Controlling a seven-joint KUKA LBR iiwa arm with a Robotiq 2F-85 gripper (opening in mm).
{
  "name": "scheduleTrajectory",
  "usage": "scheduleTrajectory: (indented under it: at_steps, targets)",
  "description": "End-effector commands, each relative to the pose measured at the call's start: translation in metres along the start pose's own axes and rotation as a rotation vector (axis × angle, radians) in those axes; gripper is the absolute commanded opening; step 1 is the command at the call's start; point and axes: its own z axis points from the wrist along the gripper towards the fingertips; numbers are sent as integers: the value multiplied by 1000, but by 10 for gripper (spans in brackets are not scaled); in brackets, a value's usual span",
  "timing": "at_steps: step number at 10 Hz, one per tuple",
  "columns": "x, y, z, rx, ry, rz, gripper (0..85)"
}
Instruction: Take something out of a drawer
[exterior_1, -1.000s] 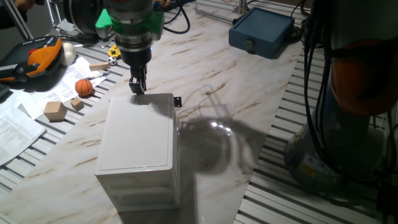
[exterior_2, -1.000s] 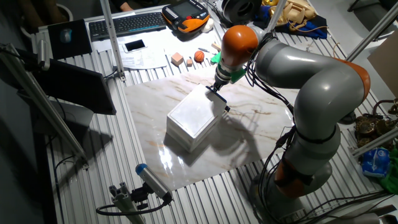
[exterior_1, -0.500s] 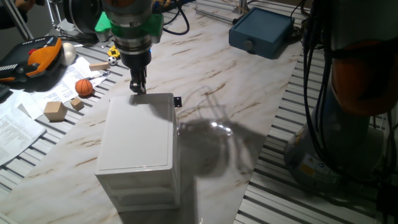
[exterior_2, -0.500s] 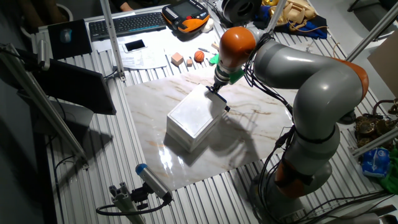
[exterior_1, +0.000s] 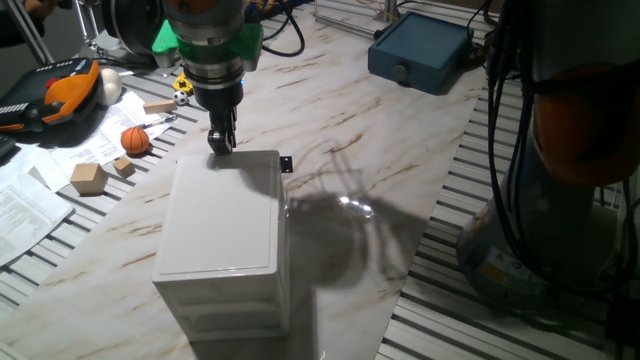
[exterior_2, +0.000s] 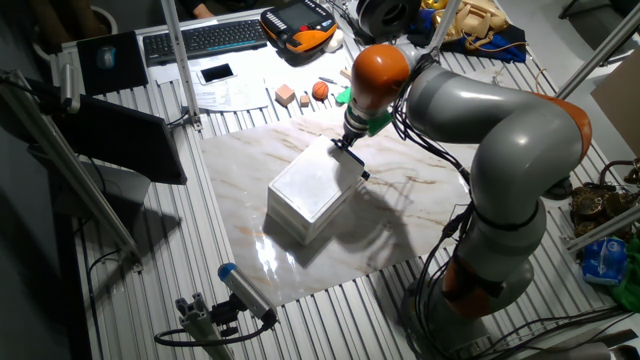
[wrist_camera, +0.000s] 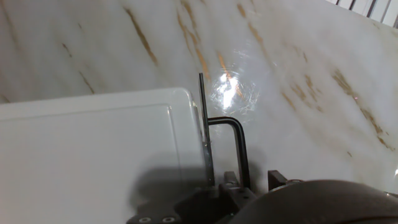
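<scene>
One gripper (exterior_1: 220, 143) hangs just above the shut drawer (wrist_camera: 207, 134).

Drawer (exterior_1: 283, 196) shut, contents hidden. Gripper (wrist_camera: 249, 186) fingertips visible in hand view; jaws part open. Counter (exterior_1: 380, 130) cropped at far edge.

You had bright, even overhead light; glare spots shone on the marble table (wrist_camera: 231, 87), the arm's shadow fell across the cabinet (exterior_1: 225, 225), and the hand view's near foreground was blurred.
</scene>
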Motion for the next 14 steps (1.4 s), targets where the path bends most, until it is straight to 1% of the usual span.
scheduleTrajectory:
  at_steps: [1, 4, 5, 6, 10, 12, 14]
  targets:
    - [0, 0, 1, 1, 0, 0, 170]
    - [-1, -1, 3, -1, 9, -4, 170]
    - [-1, -2, 4, -2, 14, -9, 0]
    - [-1, -3, 5, -9, 16, -6, 0]
    - [-1, -4, 3, -13, 17, 25, 0]
    - [-2, -8, 0, -10, 22, 26, 0]
    - [-3, -10, -3, 3, 26, 29, 0]
